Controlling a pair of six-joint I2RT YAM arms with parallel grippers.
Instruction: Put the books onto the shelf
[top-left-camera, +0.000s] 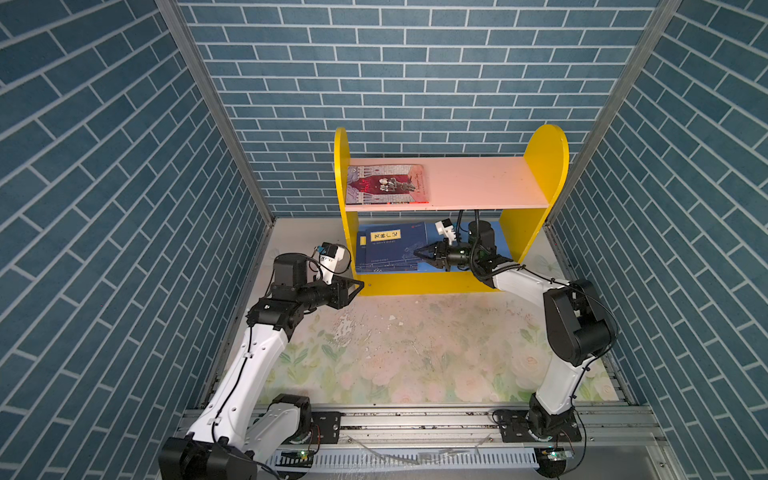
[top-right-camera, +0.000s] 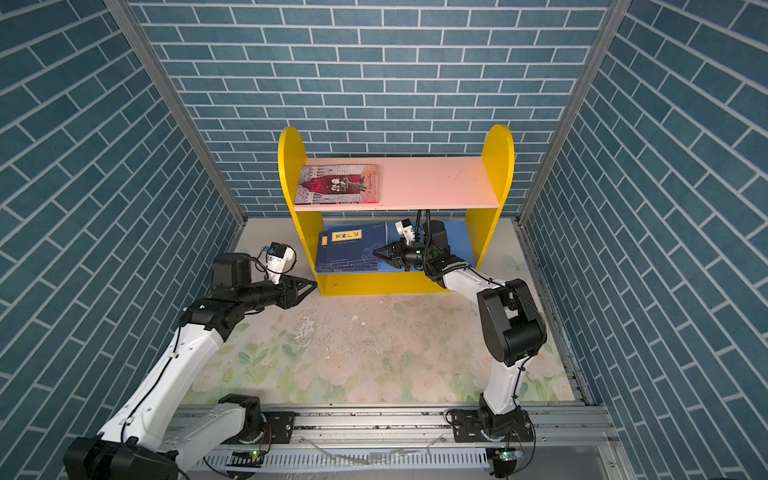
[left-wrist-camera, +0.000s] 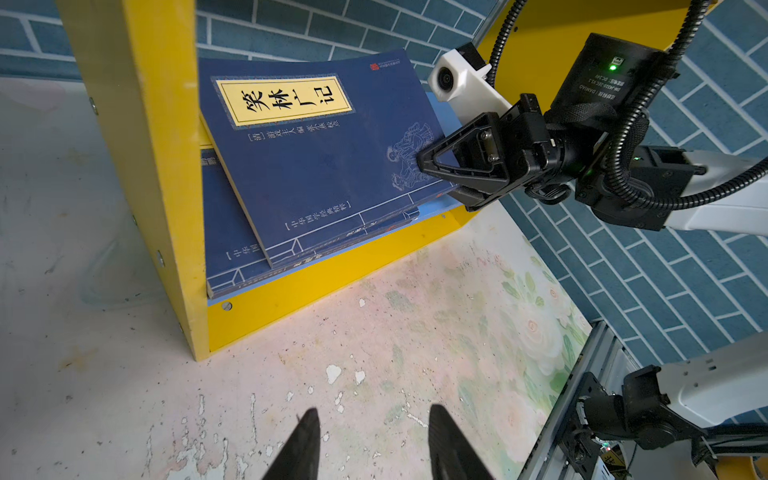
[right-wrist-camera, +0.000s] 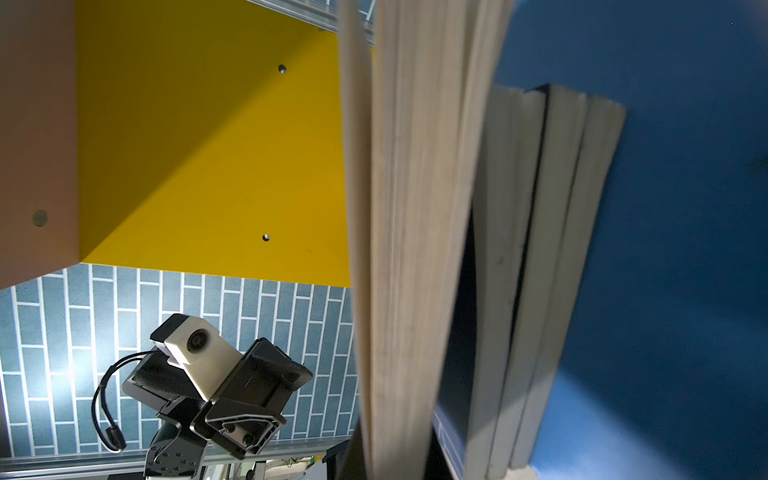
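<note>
The left gripper hangs empty, fingers half apart, off the shelf's front left corner, likely keeping clear. The right gripper pinches the top navy book's right edge, tilting it off the navy stack at the blue lower board's left end, probably to square it. Beyond, the grey-and-red book lies flat at the pink upper board's left end.

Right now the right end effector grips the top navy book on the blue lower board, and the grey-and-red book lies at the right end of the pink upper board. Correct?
One slip: the grey-and-red book lies at the left end of the pink upper board, as both top views show. The right end effector does grip the top navy book on the blue lower board.
</note>
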